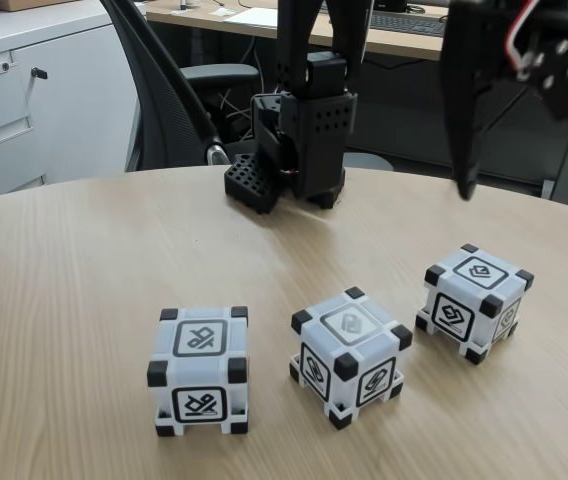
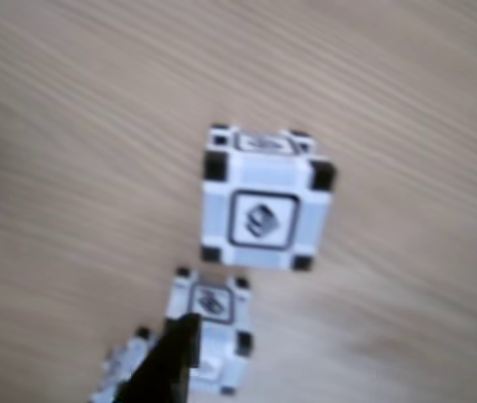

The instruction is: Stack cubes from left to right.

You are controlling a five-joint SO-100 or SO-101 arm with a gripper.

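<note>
Cubes (image 1: 200, 370) (image 1: 350, 355) (image 1: 474, 302) are sitting unstacked in a row on the bench (image 1: 64, 280), all nearer the camera than the arm base (image 1: 299, 140), while the end effector (image 1: 464, 185) is hovering above the rightmost, jaw width indiscernible; an off-centre descent risks nudging it askew.

Fixed view: even, soft indoor light, sharp focus, faint shadows under the cubes (image 1: 349, 355) on the desk (image 1: 64, 290). Other view: dimmer, blurred throughout, colours washed out.
</note>
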